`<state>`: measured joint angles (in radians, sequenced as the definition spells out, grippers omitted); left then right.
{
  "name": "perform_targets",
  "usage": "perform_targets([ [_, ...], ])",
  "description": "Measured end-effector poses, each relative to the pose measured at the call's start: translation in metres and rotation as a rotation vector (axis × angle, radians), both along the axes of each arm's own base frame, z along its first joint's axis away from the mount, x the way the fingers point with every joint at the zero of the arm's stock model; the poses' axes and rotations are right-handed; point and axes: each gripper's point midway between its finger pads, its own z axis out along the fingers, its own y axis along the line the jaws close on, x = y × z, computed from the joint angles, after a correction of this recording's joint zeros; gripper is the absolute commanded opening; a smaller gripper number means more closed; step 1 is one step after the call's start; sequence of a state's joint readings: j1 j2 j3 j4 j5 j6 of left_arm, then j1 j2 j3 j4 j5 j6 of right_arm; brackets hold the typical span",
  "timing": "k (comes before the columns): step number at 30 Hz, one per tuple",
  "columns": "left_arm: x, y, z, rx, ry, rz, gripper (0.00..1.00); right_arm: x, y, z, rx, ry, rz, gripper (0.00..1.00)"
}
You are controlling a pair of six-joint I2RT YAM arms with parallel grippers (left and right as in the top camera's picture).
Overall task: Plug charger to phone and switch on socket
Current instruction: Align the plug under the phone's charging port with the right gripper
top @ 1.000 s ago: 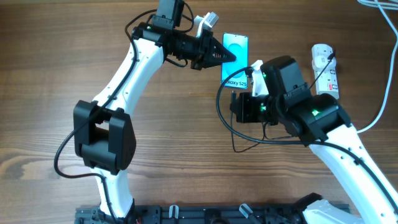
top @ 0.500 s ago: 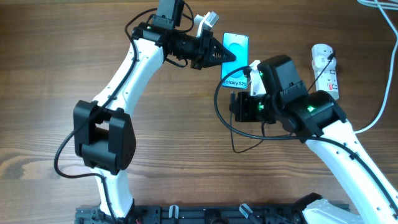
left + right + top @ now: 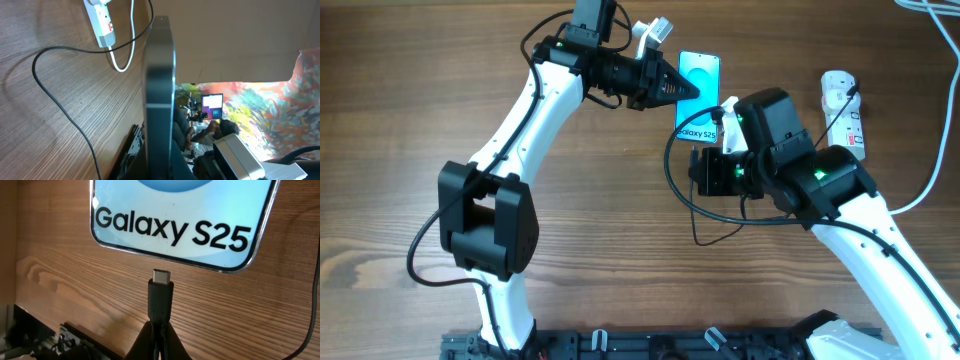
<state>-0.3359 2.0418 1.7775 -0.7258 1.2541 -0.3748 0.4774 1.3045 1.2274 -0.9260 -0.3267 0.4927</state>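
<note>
**Charger** (image 3: 161, 297): in the right wrist view you are looking at its small dark plug with the metal tip pointing at the phone (image 3: 180, 215). It is aiming at the short end bearing the words "Galaxy S25". A narrow strip of desk is showing between tip and edge, so the two are not touching.

**Right gripper** (image 3: 159, 330): its jaws are pinching the plug body from both sides, fully closed on it.

**Phone:** it is held up in the air over the far part of the desk, right of centre, with its cyan-blue screen facing up.

**Left gripper** (image 3: 692, 92): its jaws are closed on the phone's long edge, the one facing the desk's left edge. In the left wrist view the phone is showing edge-on down the middle.

**Socket** (image 3: 842, 105): it is lying near the right edge of the desk, apart from the phone. Its thick white lead (image 3: 132, 30) is curling beside it, and the charger's thin black cable is looping away across the wood. You cannot read the switch position at this size.
</note>
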Motion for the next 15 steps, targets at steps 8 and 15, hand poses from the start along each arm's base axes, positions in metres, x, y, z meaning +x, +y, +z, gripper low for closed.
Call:
perform_targets([
  [8, 0.0, 0.0, 0.0, -0.001, -0.004, -0.001, 0.04, 0.0029, 0.0015, 0.0021, 0.007, -0.015, 0.0, 0.04],
  [15, 0.0, 0.0, 0.0, -0.001, -0.004, -0.001, 0.04, 0.0051, -0.0006, 0.0016, -0.006, -0.026, -0.006, 0.04],
])
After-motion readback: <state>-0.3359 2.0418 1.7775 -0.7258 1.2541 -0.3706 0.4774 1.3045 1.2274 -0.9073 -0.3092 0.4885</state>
